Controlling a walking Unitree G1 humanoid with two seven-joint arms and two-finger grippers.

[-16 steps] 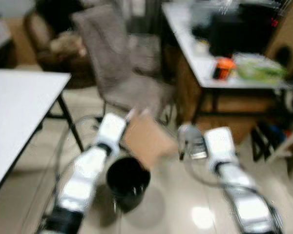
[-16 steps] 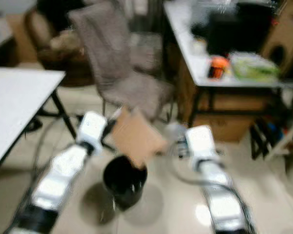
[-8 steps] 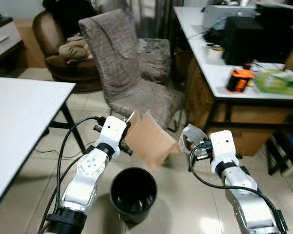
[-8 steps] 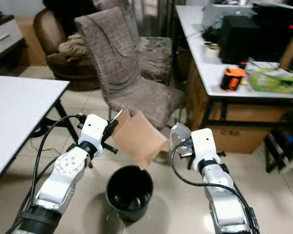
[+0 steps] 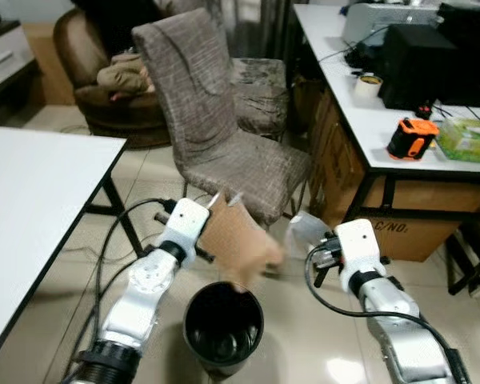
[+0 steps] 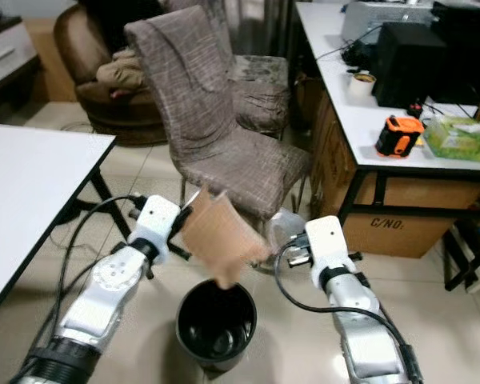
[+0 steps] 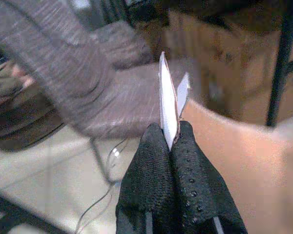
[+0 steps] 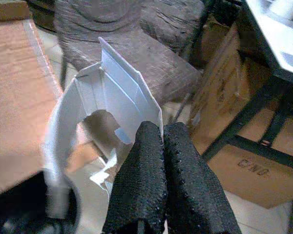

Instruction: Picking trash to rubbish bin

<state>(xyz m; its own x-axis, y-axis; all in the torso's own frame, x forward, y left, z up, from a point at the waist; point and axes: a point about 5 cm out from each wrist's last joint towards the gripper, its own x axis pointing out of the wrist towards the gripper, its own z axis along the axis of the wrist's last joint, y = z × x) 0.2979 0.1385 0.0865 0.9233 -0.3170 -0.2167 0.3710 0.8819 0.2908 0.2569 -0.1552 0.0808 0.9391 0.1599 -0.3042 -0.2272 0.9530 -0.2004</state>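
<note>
You are facing a white table (image 5: pixel 32 200) on your left, a grey fabric chair (image 5: pixel 216 136) straight ahead and a long white desk (image 5: pixel 368 112) on your right, which is carrying a black box (image 5: pixel 432 56), an orange tape measure (image 5: pixel 412 138) and a roll of tape (image 5: pixel 372 85). Under that desk a brown carton (image 5: pixel 404 228) is sitting on the tiled floor (image 5: pixel 304 336). Nearer to you, a black rubbish bin (image 5: pixel 222 330) is standing on the floor between your two arms. Your left gripper (image 7: pixel 172 141) is pinching the edge of a flat piece of brown cardboard (image 5: pixel 238 244) with its fingers pressed together on it, and the sheet is hanging tilted just above the bin's rim (blurred in both eye views). Your right gripper (image 8: pixel 162 141) is clamping a torn white paper carton (image 8: pixel 100 112) between closed fingers, holding it in front of the chair seat, beside the cardboard and off to the bin's right.
</note>
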